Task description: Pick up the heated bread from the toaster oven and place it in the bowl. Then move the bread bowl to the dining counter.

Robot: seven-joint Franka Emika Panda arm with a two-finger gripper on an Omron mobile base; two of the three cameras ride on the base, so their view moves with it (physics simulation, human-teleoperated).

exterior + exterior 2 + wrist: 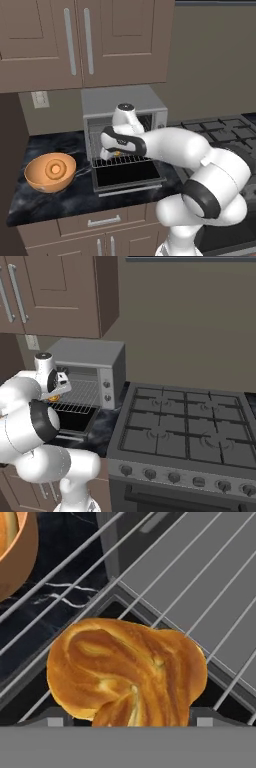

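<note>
The toaster oven (125, 102) (95, 353) stands on the counter with its dark glass door (127, 175) dropped open. The heated bread (125, 672), a golden twisted bun, lies at the front edge of the wire rack (200, 587); a sliver of the bread (117, 153) (52, 399) shows under the hand. My gripper (128, 719) (116, 151) points down over it, open, one fingertip (55, 719) at each side of the bun. The orange bowl (50, 172) (15, 552) sits left of the oven with a ring-shaped bread in it. The dining counter is out of view.
Wall cupboards (85, 40) hang low over the oven. A gas stove (185, 431) (220, 130) adjoins the oven on the right. The black marble counter (60, 200) has bare room in front of the bowl. A wall outlet (40, 99) sits above the bowl.
</note>
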